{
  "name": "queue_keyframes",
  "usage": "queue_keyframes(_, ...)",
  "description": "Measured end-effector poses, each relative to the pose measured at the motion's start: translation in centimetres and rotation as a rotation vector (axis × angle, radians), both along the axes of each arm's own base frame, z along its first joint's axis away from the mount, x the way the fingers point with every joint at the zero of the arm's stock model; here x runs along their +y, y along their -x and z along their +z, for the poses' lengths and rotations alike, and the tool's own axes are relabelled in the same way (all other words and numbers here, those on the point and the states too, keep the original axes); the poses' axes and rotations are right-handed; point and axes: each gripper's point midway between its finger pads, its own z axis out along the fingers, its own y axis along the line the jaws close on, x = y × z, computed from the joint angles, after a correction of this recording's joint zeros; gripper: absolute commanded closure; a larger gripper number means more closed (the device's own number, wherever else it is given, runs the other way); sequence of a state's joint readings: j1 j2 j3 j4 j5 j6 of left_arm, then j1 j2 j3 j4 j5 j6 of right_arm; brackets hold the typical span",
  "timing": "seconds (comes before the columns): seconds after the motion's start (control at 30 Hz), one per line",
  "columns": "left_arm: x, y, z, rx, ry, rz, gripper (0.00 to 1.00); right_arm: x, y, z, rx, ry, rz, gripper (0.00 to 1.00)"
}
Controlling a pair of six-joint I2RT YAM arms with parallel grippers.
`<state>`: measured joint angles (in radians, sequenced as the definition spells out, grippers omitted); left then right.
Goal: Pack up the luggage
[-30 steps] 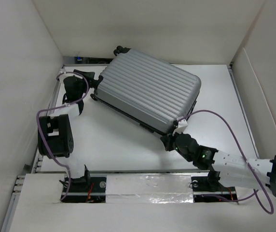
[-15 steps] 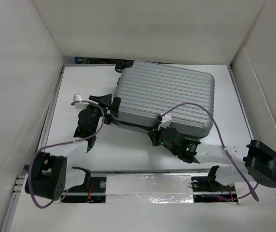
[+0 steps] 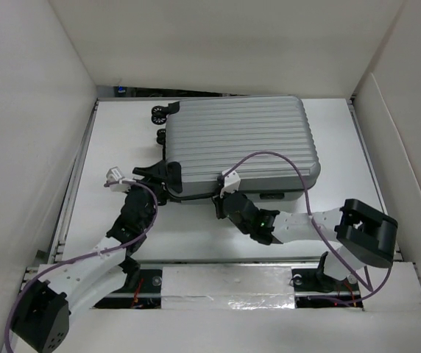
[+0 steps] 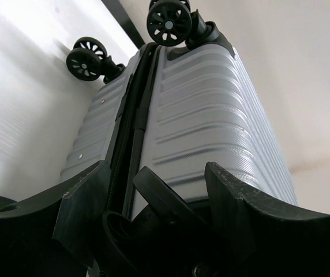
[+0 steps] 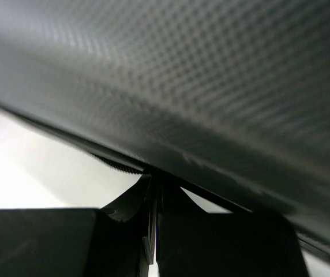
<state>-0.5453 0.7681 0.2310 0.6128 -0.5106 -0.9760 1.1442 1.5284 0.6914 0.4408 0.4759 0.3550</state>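
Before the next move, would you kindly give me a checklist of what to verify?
1. The luggage lies flat on the table: ok.
2. Shell halves closed together: ok; fully zipped: cannot tell.
3. The left claw is open, straddling the near-left corner wheel: ok.
4. The right claw is shut at the near seam: ok; anything pinched: cannot tell.
5. Right arm's cable clear of the luggage: not ok, it loops across the shell.
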Motion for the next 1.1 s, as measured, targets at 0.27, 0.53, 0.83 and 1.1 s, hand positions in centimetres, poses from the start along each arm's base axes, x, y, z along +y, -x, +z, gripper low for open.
queue_keyframes(0.27, -0.2, 1.0, 0.3, -0.007, -0.004, 0.038, 1.00, -1.6, 0.5, 0.8, 0.018, -0.044, -0.039, 1.00)
queue_keyframes(0.53, -5.4, 1.9, 2.9, -0.032, -0.048, -0.245, 1.00, -8.4, 2.0, 3.1, 0.044, -0.114, -0.082, 1.00)
queue_keyframes(0.83, -6.5, 1.0, 2.7, -0.007, -0.087, -0.367, 1.00, -15.4, -0.4, 2.4, 0.068, -0.118, -0.249, 1.00)
queue_keyframes(1.1, -7.0, 1.3, 2.6, -0.007, -0.080, -0.414, 1.00, -18.9, 0.1, 2.4, 0.094, -0.169, -0.308, 1.00)
